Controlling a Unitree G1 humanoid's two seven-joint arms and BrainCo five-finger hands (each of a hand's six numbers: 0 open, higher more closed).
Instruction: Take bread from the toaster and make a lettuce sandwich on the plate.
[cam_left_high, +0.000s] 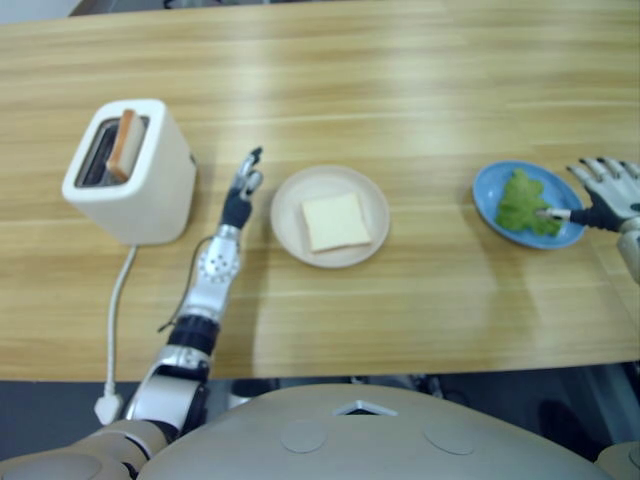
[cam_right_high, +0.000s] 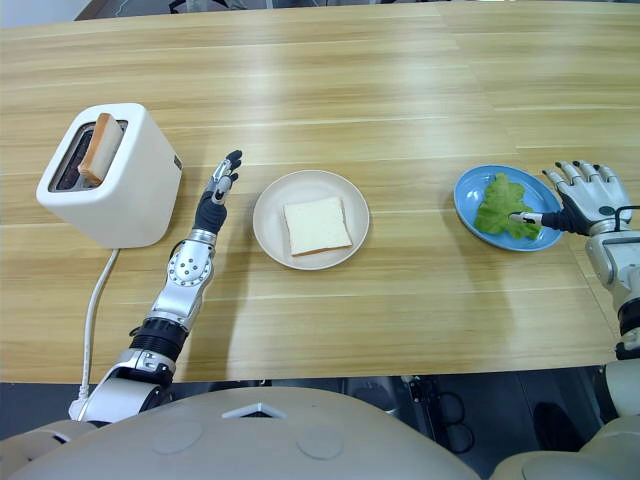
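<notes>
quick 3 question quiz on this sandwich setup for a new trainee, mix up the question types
1. How many bread slices stand in the toaster?
2. True or false: the plated slice on the beige plate is already topped with lettuce.
3. The lettuce lies on or in: A) the beige plate B) the blue plate C) the toaster

Key
1. One, the toaster slice
2. False, it is bare
3. B
</notes>
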